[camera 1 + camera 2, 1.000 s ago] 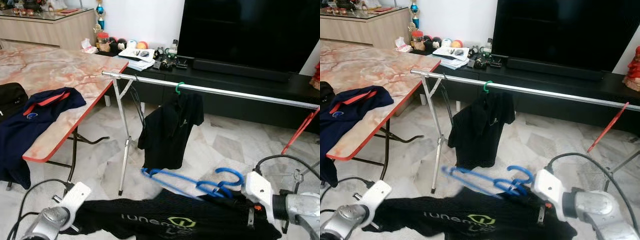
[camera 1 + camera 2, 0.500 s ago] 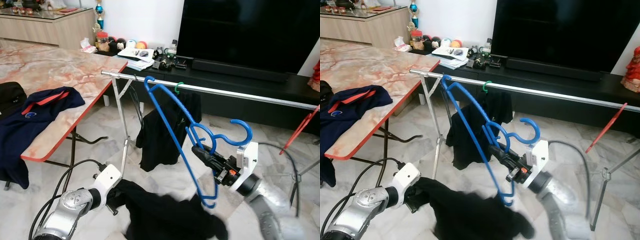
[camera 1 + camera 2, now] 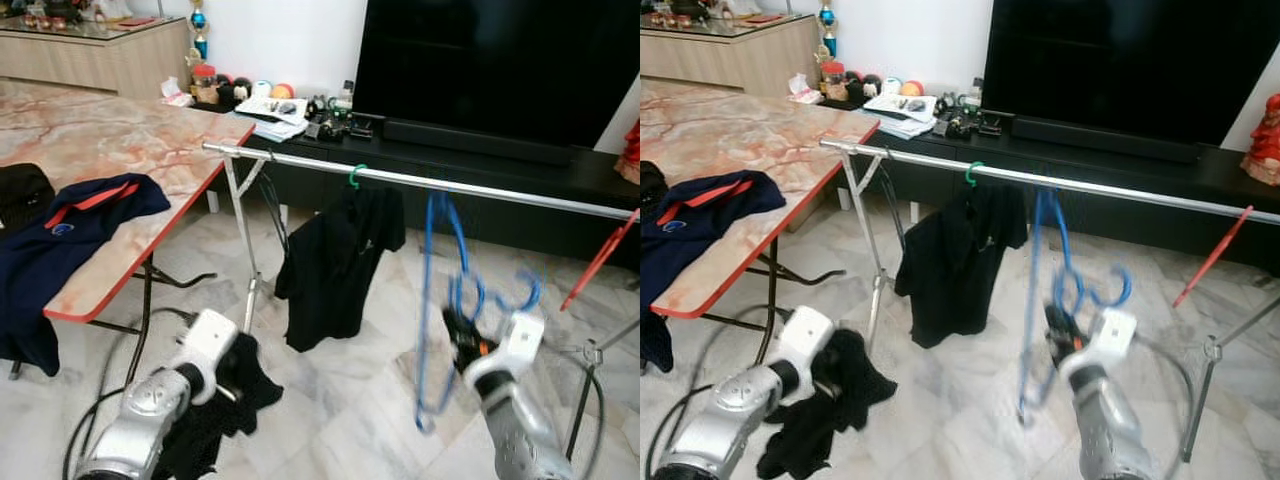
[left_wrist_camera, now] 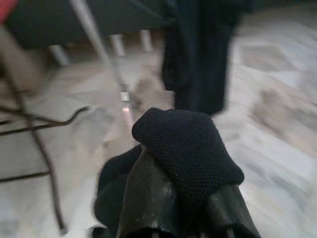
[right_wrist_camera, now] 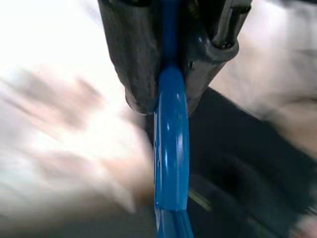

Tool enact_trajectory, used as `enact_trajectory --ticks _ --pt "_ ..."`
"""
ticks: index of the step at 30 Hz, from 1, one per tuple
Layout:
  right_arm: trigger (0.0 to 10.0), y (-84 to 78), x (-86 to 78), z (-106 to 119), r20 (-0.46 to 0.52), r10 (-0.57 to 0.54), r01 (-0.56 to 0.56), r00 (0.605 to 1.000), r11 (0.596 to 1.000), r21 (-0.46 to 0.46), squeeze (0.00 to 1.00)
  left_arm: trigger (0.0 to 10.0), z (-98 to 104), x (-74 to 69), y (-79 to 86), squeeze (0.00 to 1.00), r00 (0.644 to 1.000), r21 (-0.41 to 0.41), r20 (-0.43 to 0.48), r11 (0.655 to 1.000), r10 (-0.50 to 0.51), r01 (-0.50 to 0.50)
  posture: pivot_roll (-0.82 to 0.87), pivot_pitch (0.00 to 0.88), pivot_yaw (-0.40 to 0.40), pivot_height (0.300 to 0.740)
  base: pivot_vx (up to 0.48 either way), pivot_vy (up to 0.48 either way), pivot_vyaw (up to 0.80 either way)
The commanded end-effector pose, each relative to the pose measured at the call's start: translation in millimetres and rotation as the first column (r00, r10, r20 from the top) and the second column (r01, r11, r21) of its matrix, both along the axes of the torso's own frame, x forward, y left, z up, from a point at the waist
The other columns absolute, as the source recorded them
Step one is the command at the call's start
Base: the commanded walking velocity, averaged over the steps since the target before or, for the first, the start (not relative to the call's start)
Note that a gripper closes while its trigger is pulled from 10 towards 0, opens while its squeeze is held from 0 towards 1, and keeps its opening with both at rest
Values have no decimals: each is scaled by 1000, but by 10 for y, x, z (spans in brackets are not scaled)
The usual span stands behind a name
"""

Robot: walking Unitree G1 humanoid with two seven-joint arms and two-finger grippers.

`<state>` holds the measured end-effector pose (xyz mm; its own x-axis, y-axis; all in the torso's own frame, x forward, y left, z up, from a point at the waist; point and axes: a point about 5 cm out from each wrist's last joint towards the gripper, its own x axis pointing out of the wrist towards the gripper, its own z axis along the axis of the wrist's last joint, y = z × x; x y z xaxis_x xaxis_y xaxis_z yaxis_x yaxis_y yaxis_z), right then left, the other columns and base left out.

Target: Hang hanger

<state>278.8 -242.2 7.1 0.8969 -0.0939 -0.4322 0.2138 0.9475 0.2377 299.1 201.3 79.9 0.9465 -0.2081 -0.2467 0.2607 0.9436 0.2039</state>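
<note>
Marble floor (image 3: 340, 420), silver rail (image 3: 480, 187), right gripper (image 5: 166, 99) clamping blue hanger (image 3: 438, 300) (blurred), left gripper (image 4: 173, 198) clenching black garment (image 4: 185, 148).

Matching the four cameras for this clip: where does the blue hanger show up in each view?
Left eye view: blue hanger, blurred, right of centre below the metal rail, held by the right gripper.
Right eye view: hanger just right of centre, right of the hung black shirt.
Left wrist view: not visible; the left gripper holds black cloth.
Right wrist view: blue bar clamped between fingers.
Shared landmark: the hung black shirt.
</note>
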Motion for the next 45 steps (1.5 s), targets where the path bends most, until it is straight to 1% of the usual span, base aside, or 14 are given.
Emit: enact_trajectory --ticks 1,2,3,5,8,10,11,13,17,24,28,36,40,45 --pt "10000 -42 -177 -194 -117 -28 18 993 996 -85 0 10000 79 -20 -94 0 997 -29 71 1000 6 -3 127 0 -75 740 0 0 0" --pt "10000 -39 -273 -290 -163 -35 19 986 995 -101 0 10000 96 -40 -120 0 995 -27 96 1000 11 -8 127 0 -75 740 0 0 0" --pt "10000 -39 -273 -290 -163 -35 19 986 995 -101 0 10000 96 -40 -120 0 995 -27 96 1000 11 -8 127 0 -75 740 0 0 0" --pt "10000 -9 -522 -508 -282 -43 6 959 991 -132 0 10000 126 -86 -93 0 985 -55 144 994 96 -89 139 0 -65 740 0 0 0" --pt "10000 32 -708 -648 -354 -44 -12 934 988 -154 0 10000 150 -129 -39 0 968 -76 188 985 165 -153 140 0 -61 740 0 0 0" --pt "10000 77 -952 -799 -431 -40 -27 902 989 -148 0 10000 191 -217 48 0 945 -139 217 966 243 -216 135 0 -53 740 0 0 0" --pt "10000 86 -998 -827 -446 -43 -24 894 989 -143 0 10000 198 -241 68 0 940 -144 223 962 258 -230 135 0 -52 740 0 0 0" --pt "10000 102 -1044 -856 -459 -53 -12 887 990 -139 0 10000 179 -285 77 0 937 -121 220 961 271 -250 140 0 -50 740 0 0 0" --pt "10000 157 -1090 -890 -467 -63 2 882 992 -128 0 10000 150 -322 3 0 941 -143 212 961 263 -237 135 0 -32 740 0 0 0" --pt "10000 266 -1004 -869 -428 -32 -4 903 997 -83 0 10000 199 -326 -90 0 944 -159 225 965 243 -211 134 0 -32 740 0 0 0" --pt "10000 295 -974 -858 -417 8 -46 909 996 -79 0 10000 202 -363 -175 0 947 -152 231 969 224 -192 149 0 -39 740 0 0 675" --pt "10000 317 -1075 -915 -451 1 -25 892 999 -47 0 10000 160 -415 -167 0 951 -135 215 972 220 -194 158 0 -34 740 0 0 716" --pt "10000 329 -1148 -953 -477 10 -31 879 999 -36 0 10000 143 -406 -133 0 952 -128 195 968 238 -216 160 0 -27 740 0 0 0" --pt "10000 268 -1209 -969 -497 7 -27 868 999 -32 0 10000 160 -385 -130 0 951 -118 197 968 239 -219 149 0 -17 740 0 395 0"
